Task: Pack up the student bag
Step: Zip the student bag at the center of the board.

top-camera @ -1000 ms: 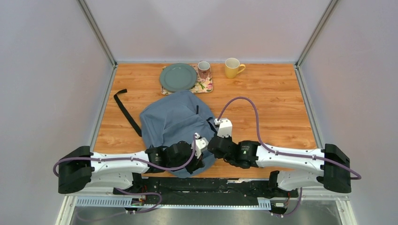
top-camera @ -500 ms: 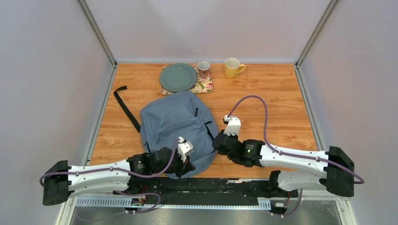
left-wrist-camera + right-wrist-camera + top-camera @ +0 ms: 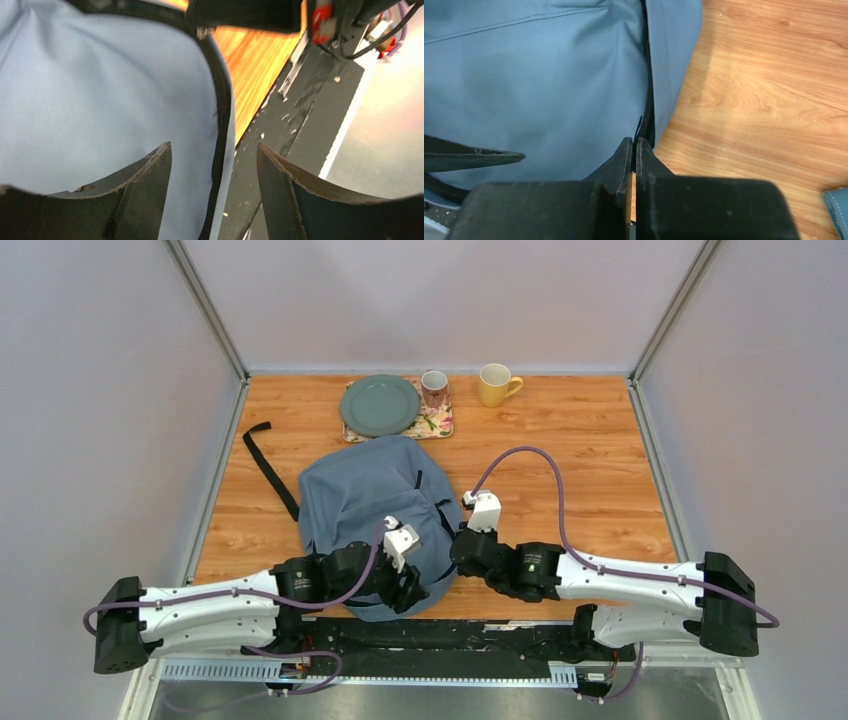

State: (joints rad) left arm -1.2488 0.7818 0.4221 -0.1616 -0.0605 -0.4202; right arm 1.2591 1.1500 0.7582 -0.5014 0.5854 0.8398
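Right pincer [image 3: 634, 142] clamps zip pull [image 3: 639, 125] of student bag [image 3: 524, 75] (left pincer [image 3: 214, 146] spread wide)

The student bag [image 3: 370, 505] lies near the table's [image 3: 600, 460] front edge; behind it a tray [image 3: 437, 424] holds a plate [image 3: 379, 404] and cup [image 3: 434, 388], with a mug [image 3: 494, 385] to their right.

Wooden table [image 3: 600, 460], orange-brown grain; plain pale grey walls [image 3: 450, 300] on three sides; aluminium posts [image 3: 205, 305] at both rear corners; even, diffuse lighting.
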